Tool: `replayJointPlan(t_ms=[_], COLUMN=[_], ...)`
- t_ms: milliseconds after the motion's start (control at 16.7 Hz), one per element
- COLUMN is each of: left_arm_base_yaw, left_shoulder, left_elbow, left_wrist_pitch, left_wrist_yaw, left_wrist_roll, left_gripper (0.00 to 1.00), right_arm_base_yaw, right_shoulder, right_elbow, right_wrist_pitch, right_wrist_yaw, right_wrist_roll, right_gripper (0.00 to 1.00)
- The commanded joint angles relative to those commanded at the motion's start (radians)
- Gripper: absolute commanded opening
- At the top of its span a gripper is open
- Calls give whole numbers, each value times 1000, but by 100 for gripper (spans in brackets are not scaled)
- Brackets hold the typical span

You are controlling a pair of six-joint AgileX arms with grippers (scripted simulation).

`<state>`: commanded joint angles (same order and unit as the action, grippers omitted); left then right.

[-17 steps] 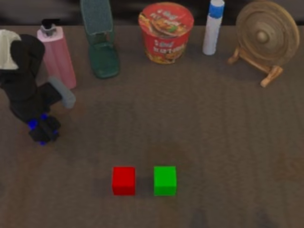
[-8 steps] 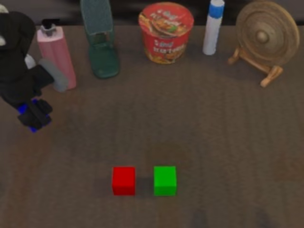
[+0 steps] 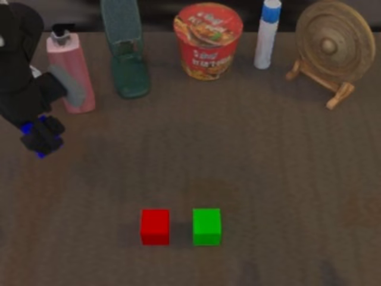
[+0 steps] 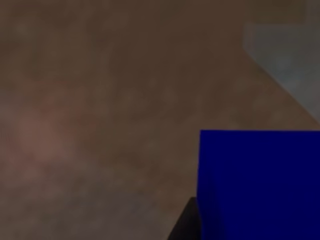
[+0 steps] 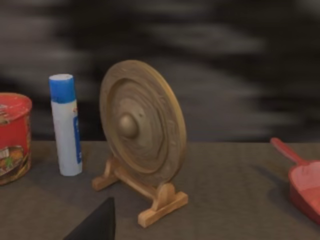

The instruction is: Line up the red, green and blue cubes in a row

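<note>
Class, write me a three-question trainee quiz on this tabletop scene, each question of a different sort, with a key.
1. True or false: the red cube touches the green cube.
2. Which cube does the left end effector hold? A red, B green, C blue.
3. Fill in: the blue cube is at the table's ____ side.

Key: 1 false, a gap shows. 2 C. 3 left.
</note>
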<state>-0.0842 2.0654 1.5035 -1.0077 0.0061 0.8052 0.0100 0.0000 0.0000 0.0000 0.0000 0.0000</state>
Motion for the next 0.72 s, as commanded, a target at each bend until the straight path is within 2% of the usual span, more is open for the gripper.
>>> replayJointPlan(t_ms=[120,240,720], left_arm_base_yaw=[-56,-150,-701], left_shoulder=[23,59,223], left_elbow=[41,103,406], left_wrist_pitch=[-19,-49,-202], left_wrist_yaw=[0,0,4], left_wrist_roll=[-10,-28,-144], left_gripper=[0,0,0], right_arm_base_yaw=[0,0,0], right_shoulder=[0,0,0], right_elbow=[0,0,0], right_wrist_pitch=[0,0,0], right_wrist_yaw=[0,0,0], right_wrist_roll=[0,0,0], right_gripper=[100,100,100])
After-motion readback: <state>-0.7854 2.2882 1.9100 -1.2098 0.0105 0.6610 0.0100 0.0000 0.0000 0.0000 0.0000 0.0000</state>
